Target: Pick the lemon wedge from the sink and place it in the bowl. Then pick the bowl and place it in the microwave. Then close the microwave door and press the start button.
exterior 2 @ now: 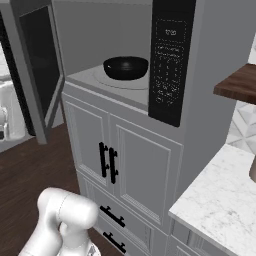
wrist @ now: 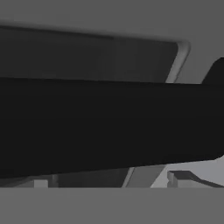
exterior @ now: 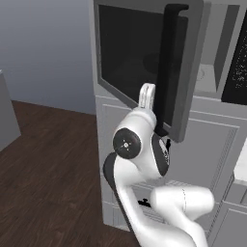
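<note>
Now, gripper: my gripper (exterior: 166, 144) sits in front of the outer face of the microwave door, near the lower end of its black handle; the fingers are mostly hidden there, and I take the jaws to be spread wide with nothing between them.
Hand camera: a broad black bar, the door handle (wrist: 109, 124), runs straight across my view very close up, with the dark window of the door behind it.
Microwave door: the microwave door (exterior: 140, 53) stands swung open, grey frame around a large dark pane, the handle (exterior: 169, 67) running upright along its free edge.
My arm: it rises from the lower right in the left base view, elbow bent, wrist reaching up to the door's handle side.
Bowl: the bowl (exterior 2: 125, 67) rests on the pale turntable (exterior 2: 107, 77) inside the microwave (exterior 2: 100, 30), on the far side of the open door from my gripper, well apart from it.
Lemon wedge: whether it lies in the bowl I cannot tell; the inside looks only black from here.
Control panel: the black control panel (exterior 2: 170, 60) stands just right of the cavity.
Below: white cabinet doors (exterior 2: 125, 160) with black pulls.
</note>
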